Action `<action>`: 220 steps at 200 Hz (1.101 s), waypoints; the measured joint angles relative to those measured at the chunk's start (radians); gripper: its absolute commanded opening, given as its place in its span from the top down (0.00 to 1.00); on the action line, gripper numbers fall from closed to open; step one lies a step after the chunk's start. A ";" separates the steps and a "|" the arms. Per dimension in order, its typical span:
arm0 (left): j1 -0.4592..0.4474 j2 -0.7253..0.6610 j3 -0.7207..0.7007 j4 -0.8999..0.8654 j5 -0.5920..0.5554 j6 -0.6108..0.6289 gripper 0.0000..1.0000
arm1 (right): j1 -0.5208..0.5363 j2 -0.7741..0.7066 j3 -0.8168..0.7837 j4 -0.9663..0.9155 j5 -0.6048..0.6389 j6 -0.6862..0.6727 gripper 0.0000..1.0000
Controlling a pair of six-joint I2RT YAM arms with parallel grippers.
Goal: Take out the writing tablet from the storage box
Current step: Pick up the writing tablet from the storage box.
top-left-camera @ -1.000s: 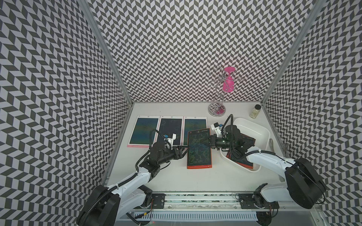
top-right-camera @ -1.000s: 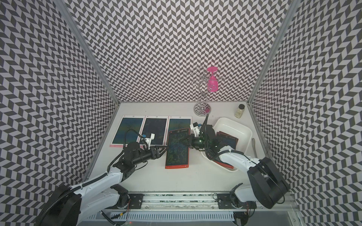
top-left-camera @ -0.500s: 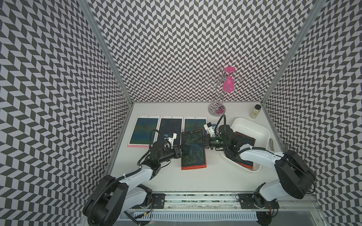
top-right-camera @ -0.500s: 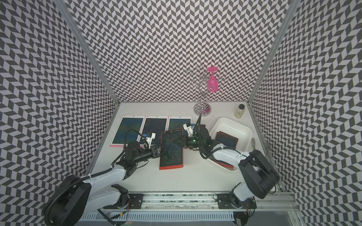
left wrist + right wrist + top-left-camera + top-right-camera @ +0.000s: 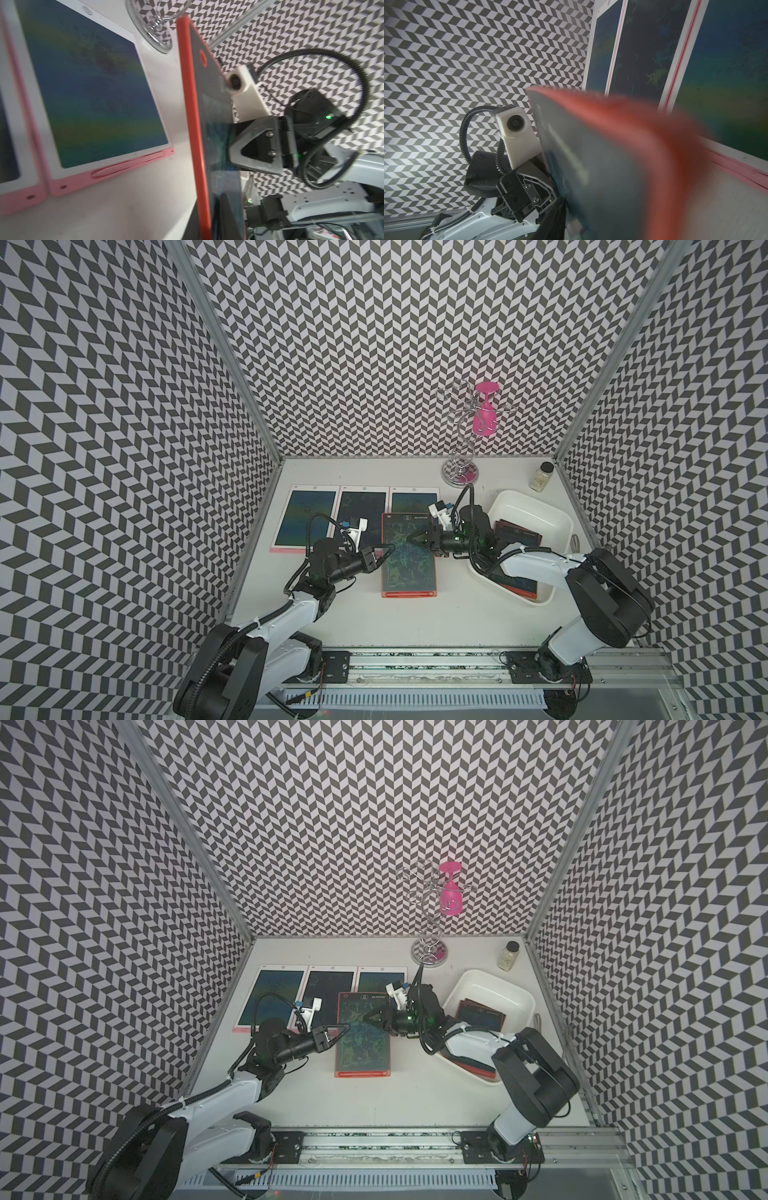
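A red-framed writing tablet [image 5: 409,568] [image 5: 363,1052] hangs just above the table between my two arms, out of the storage box. My left gripper [image 5: 390,549] [image 5: 345,1029] is shut on its left edge, and the left wrist view shows that red edge [image 5: 193,124] running between the jaws. My right gripper [image 5: 411,538] [image 5: 368,1017] reaches over the tablet's right side with its jaws parted. The tablet is blurred in the right wrist view [image 5: 602,166]. The white storage box [image 5: 536,510] [image 5: 490,979] stands at the right and holds more red tablets [image 5: 517,533].
Three pink-and-white tablets [image 5: 309,518] lie in a row at the back left, and the held tablet overlaps the nearest of them [image 5: 413,499]. A wire glass rack [image 5: 460,477] with a pink glass [image 5: 484,414] and a small jar [image 5: 540,477] stand at the back.
The red tablet moved left, away from the box, and turned square to the table. My left gripper shut on its left edge. My right gripper's jaws came apart.
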 measured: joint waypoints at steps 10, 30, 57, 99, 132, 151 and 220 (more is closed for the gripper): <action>0.013 -0.001 0.000 0.000 0.023 -0.002 1.00 | 0.000 0.003 0.000 0.005 -0.003 -0.005 0.50; 0.039 -0.001 0.000 -0.002 0.060 0.006 1.00 | -0.002 0.005 0.000 0.000 -0.004 -0.014 0.48; 0.055 0.006 0.000 -0.011 0.089 0.027 1.00 | -0.004 0.014 0.000 -0.005 -0.005 -0.024 0.47; 0.063 0.037 0.010 -0.054 0.099 0.047 1.00 | -0.010 0.050 0.000 -0.011 -0.011 -0.028 0.42; 0.093 0.016 0.024 -0.139 0.099 0.079 1.00 | -0.037 0.054 0.010 -0.039 -0.008 -0.037 0.40; 0.132 0.000 0.024 -0.186 0.092 0.085 1.00 | -0.054 0.054 0.021 -0.052 0.000 -0.051 0.39; 0.185 0.000 0.032 -0.343 0.063 0.108 1.00 | -0.118 0.054 0.024 -0.059 0.004 -0.094 0.38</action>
